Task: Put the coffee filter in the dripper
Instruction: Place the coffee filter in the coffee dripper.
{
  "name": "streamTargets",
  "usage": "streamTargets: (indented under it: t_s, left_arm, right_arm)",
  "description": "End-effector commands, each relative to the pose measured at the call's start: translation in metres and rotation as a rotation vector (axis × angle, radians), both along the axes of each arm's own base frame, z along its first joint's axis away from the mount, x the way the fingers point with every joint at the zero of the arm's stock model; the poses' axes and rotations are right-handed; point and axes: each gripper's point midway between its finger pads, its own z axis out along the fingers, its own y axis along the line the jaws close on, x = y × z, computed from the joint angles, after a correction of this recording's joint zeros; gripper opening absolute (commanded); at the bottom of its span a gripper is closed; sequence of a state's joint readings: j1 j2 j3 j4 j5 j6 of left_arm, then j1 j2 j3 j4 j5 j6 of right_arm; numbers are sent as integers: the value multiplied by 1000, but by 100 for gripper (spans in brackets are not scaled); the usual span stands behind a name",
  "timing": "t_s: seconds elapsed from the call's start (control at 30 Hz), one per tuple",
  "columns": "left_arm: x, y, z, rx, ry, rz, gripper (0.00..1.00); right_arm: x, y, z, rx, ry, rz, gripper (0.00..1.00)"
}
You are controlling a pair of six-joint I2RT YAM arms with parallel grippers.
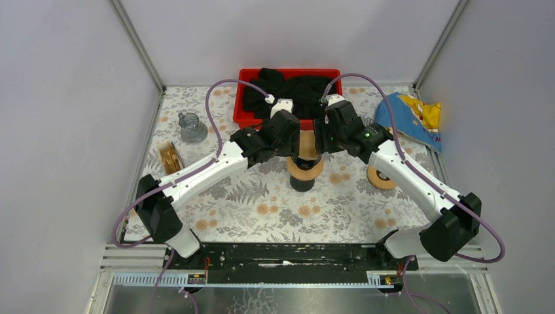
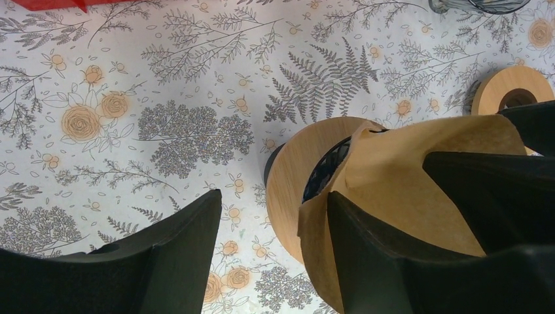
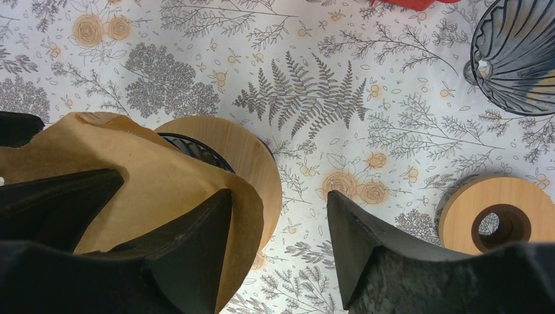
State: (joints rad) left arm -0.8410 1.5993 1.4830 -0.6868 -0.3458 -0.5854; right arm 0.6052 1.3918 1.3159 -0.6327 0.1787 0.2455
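The dripper point(image 1: 305, 171), a black ribbed cone in a round wooden collar point(image 2: 291, 186) point(image 3: 252, 154), stands mid-table. The brown paper coffee filter point(image 2: 419, 173) point(image 3: 147, 173) point(image 1: 307, 146) sits opened over its mouth, partly down in the cone. My left gripper point(image 2: 273, 196) point(image 1: 286, 134) is open, with one finger point(image 2: 383, 261) pressed inside the filter and the other over the tablecloth. My right gripper point(image 3: 280, 193) point(image 1: 325, 134) is open too, one finger point(image 3: 186, 252) inside the filter from the opposite side. Neither pair of jaws closes on the paper.
A red tray point(image 1: 249, 73) holding black cloth stands at the back. A glass cup point(image 1: 192, 126) and a small wooden piece point(image 1: 171, 157) lie at left, a wooden ring point(image 1: 381, 178) point(image 3: 497, 212) at right, a blue and yellow bag point(image 1: 412, 116) at back right. A ribbed glass vessel point(image 3: 517, 52) is nearby.
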Motion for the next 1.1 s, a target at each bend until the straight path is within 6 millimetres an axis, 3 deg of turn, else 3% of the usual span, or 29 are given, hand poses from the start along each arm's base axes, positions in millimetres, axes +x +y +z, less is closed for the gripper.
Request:
streamTargets:
  t_s: [0.0,0.43,1.07]
  left_arm:
    - [0,1,1,-2,-4,-22,68]
    - [-2,-4,-9,10,25,-49,69]
    - [-7,0,-28,41,62,-58,70]
  right_arm:
    - [1,6,6,42,-21,44,63]
    - [3,-6,-10,12,7,23,68]
    - [-2,-1,-28,21,45,56,72]
